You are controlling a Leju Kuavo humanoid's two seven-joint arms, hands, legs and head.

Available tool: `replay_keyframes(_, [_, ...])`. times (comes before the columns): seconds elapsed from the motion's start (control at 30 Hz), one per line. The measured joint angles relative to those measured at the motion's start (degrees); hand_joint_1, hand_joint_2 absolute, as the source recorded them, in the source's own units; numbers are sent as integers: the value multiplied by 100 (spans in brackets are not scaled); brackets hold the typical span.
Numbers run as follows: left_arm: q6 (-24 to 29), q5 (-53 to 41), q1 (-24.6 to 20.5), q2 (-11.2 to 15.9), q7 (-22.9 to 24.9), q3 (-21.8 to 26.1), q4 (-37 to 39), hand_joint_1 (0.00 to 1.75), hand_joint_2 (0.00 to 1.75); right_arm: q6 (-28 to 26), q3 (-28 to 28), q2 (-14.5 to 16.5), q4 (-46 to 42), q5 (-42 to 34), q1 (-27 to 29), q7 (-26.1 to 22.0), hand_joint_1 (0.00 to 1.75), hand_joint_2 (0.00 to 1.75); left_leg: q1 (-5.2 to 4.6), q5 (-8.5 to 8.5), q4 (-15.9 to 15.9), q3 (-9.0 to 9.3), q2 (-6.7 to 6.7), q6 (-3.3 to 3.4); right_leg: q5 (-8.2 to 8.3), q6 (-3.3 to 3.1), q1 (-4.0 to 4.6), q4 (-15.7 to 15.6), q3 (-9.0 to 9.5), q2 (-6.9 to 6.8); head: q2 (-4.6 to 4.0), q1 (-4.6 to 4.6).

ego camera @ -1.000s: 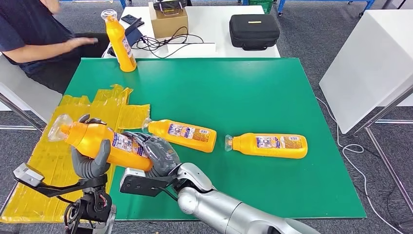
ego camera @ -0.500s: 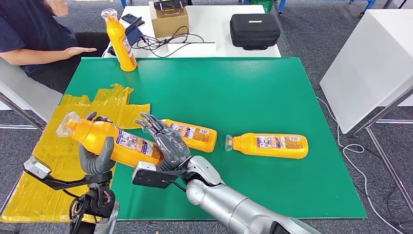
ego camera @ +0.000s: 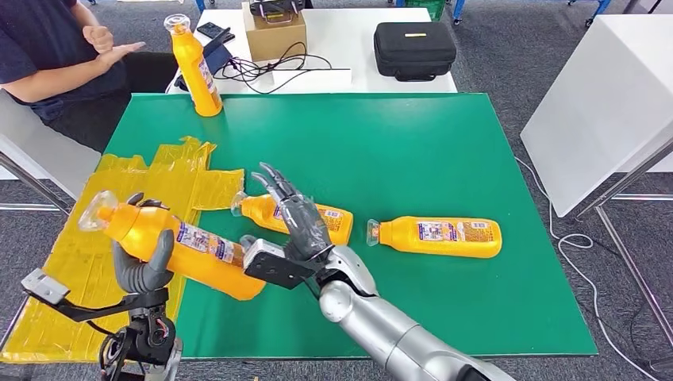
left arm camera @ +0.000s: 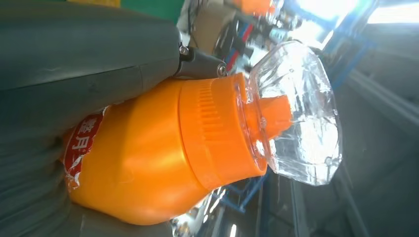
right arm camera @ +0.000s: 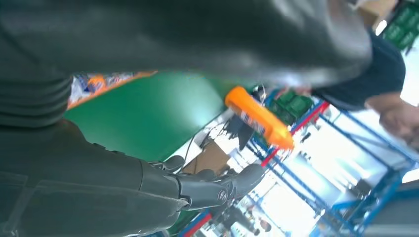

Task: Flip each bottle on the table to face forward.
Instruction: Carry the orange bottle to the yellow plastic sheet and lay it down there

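My left hand grips an orange bottle near its neck, tilted above the front left of the green table; its clear cap and orange collar fill the left wrist view. My right hand is open with fingers spread, just right of the held bottle and above a second bottle lying on the mat. A third bottle lies on its side to the right. Another bottle stands upright at the far left corner, also seen as the upright bottle in the right wrist view.
A crumpled yellow sheet covers the table's left front. A person sits at the far left with hands raised. Behind stands a white table with a cardboard box, cables and a black case.
My right hand let go of the held bottle's base, opened and lifted away to the right. The left hand keeps the bottle. The person brought their hands together.
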Motion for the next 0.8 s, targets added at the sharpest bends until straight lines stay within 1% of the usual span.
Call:
replay_keyframes(0.13, [3,-62,225,9,-2,254,-155,175,175,210,-604,-352,-873,268,463,-20,0,0,-1,-1,0,-4,-5,0,-1,0,-2,-2,-5,-2,0,0])
replay_keyframes(0.23, [-10,-105,218,25,-11,307,-141,175,175,272,-1003,-577,-1430,379,857,-22,0,0,-1,-1,0,-6,-8,1,-1,0,-3,-3,-6,-5,0,1])
replay_keyframes(0.3, [188,-361,167,48,-147,314,-94,175,175,290,-1203,-723,-1698,385,1072,-43,0,0,-2,0,0,-4,-6,1,0,1,-3,-3,-5,-4,0,-1])
replay_keyframes(0.33, [418,-622,124,60,-287,317,-60,175,175,290,-1290,-795,-1802,366,1165,-70,0,0,-2,0,1,-3,-6,1,1,1,-3,-3,-4,-4,0,0])
replay_keyframes(0.4, [1220,-1457,-4,86,-617,323,11,175,175,289,-1455,-928,-1987,317,1332,-139,0,0,-2,2,1,-2,-7,3,2,2,-2,-3,-3,-5,0,0])
replay_keyframes(0.43, [1773,-1988,-84,100,-730,326,35,175,175,289,-1526,-981,-2072,300,1401,-165,0,0,-2,3,2,-2,-7,4,3,2,-2,-2,-2,-5,0,0])
replay_keyframes(0.47, [2461,-2620,-176,121,-800,320,52,175,175,293,-1585,-1029,-2153,292,1463,-179,0,0,-2,3,2,-1,-7,4,3,2,-1,-2,-2,-4,0,-1])
replay_keyframes(0.5, [3277,-3373,-277,148,-828,303,71,175,175,299,-1635,-1072,-2236,287,1515,-184,0,0,-2,3,3,-1,-7,4,4,2,0,-2,-3,-4,0,-1])
replay_keyframes(0.53, [4136,-4210,-391,173,-844,284,94,175,175,308,-1682,-1113,-2320,279,1564,-187,0,0,-1,4,3,0,-6,4,4,2,1,-2,-3,-4,0,-2])
replay_keyframes(0.57, [4859,-5101,-517,193,-856,284,123,175,175,317,-1723,-1152,-2405,269,1611,-187,0,0,-1,4,4,0,-7,4,3,2,1,-2,-1,-5,0,-2])
replay_keyframes(0.6, [5347,-5913,-646,204,-866,310,153,175,175,326,-1759,-1191,-2486,259,1654,-186,0,0,-1,4,4,0,-9,5,3,2,1,-1,0,-7,0,-2])
replay_keyframes(0.63, [5553,-6612,-769,203,-873,365,184,175,175,336,-1783,-1225,-2561,251,1692,-184,0,0,-1,4,3,0,-10,5,3,2,1,-1,1,-8,0,-2])
replay_keyframes(0.7, [5560,-7663,-977,187,-876,522,242,175,175,353,-1810,-1293,-2708,233,1756,-168,0,0,-1,4,3,0,-6,5,3,2,1,0,1,-5,0,-1])
replay_keyframes(0.8, [5533,-8572,-1211,167,-876,750,385,175,175,379,-1826,-1396,-2879,178,1825,-121,0,0,-1,4,3,0,4,5,3,2,0,0,0,4,0,-2])
